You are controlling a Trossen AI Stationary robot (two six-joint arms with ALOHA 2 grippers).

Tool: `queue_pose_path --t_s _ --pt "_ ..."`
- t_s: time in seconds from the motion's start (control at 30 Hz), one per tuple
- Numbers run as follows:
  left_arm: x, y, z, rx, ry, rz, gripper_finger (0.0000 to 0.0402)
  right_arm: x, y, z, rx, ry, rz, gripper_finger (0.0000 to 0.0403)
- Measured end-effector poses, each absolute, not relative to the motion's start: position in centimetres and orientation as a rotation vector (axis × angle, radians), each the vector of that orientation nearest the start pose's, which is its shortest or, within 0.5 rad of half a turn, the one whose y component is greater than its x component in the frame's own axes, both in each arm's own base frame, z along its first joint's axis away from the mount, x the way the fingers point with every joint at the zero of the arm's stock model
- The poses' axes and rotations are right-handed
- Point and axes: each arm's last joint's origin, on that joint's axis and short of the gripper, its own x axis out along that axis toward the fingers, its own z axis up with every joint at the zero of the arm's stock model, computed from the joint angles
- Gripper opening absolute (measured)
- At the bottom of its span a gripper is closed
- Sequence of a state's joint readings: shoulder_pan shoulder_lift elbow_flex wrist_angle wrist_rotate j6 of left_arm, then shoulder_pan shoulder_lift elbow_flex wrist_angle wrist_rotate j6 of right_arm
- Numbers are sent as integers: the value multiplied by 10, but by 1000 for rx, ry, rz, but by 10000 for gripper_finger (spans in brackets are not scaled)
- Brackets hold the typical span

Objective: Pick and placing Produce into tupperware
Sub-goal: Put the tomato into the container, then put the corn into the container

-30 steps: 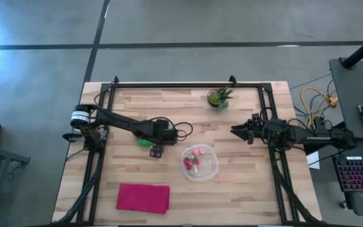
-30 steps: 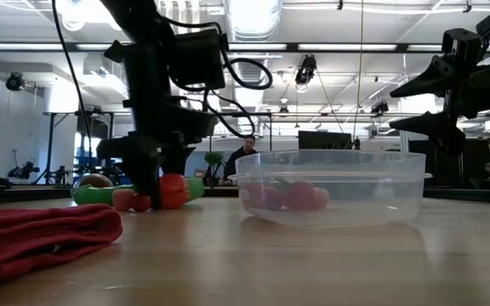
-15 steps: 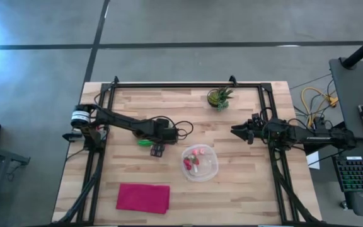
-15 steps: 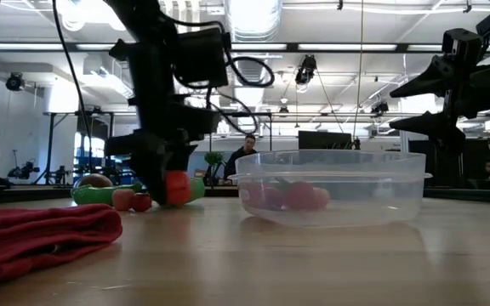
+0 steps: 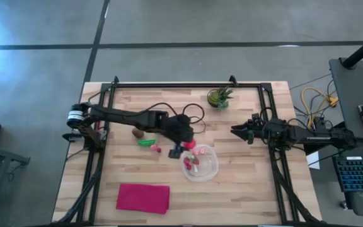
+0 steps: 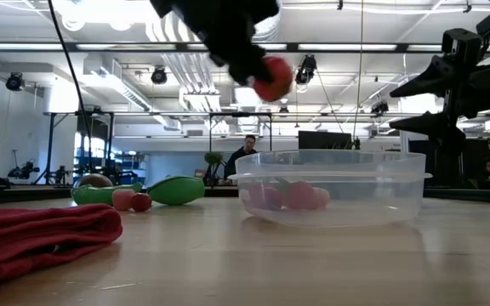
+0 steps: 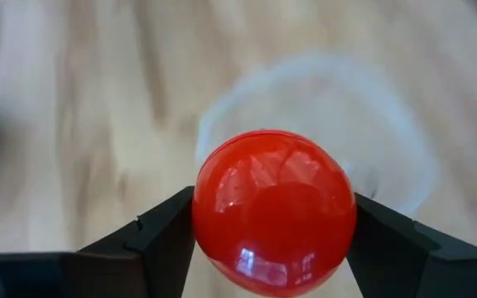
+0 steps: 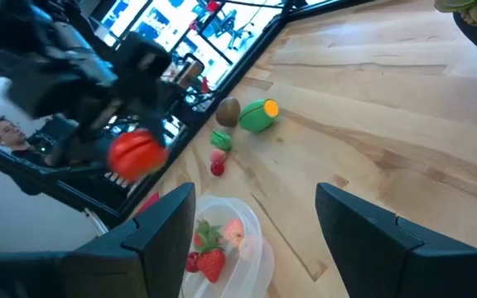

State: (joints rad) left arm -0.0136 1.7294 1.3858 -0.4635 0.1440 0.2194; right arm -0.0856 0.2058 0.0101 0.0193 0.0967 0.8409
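Your left hand [image 7: 272, 228] is pinching a red ball [image 7: 273, 211] between both fingers, and it now hangs high above the worktop [image 5: 244, 189], at the far-left edge of the clear tub [image 5: 200, 162]. A moment ago that hand was down among the loose produce on the worktop; it has since lifted the ball and swung over toward the tub, so the pick looks done and only the drop remains. Left behind are two green pieces [image 6: 177, 189], a brown oval [image 6: 95, 180] and two small reddish pieces [image 6: 132, 201], beside the magenta cloth [image 5: 143, 197]. Several pieces already lie in the tub.

Your right hand [image 5: 237, 131] waits spread, well right of the tub. The wrist view blurs the tub's rim, so judging whether the ball is fully over it is hard.
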Motion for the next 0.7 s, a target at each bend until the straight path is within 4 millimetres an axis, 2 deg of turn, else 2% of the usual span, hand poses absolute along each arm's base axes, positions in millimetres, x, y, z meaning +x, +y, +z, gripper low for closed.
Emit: queue_pose_path --t_s 0.2,0.43,0.57,0.7 --pt "398 -27 266 157 626 -318 247 108 -12 152 850 89 -247 242" --pt "419 -38 228 41 730 -280 264 109 -12 150 873 103 -256 242" --pt "423 -45 228 31 730 -262 283 110 -12 149 896 110 -263 242" --pt "418 -43 227 23 802 -216 302 110 -12 148 916 114 -267 242"
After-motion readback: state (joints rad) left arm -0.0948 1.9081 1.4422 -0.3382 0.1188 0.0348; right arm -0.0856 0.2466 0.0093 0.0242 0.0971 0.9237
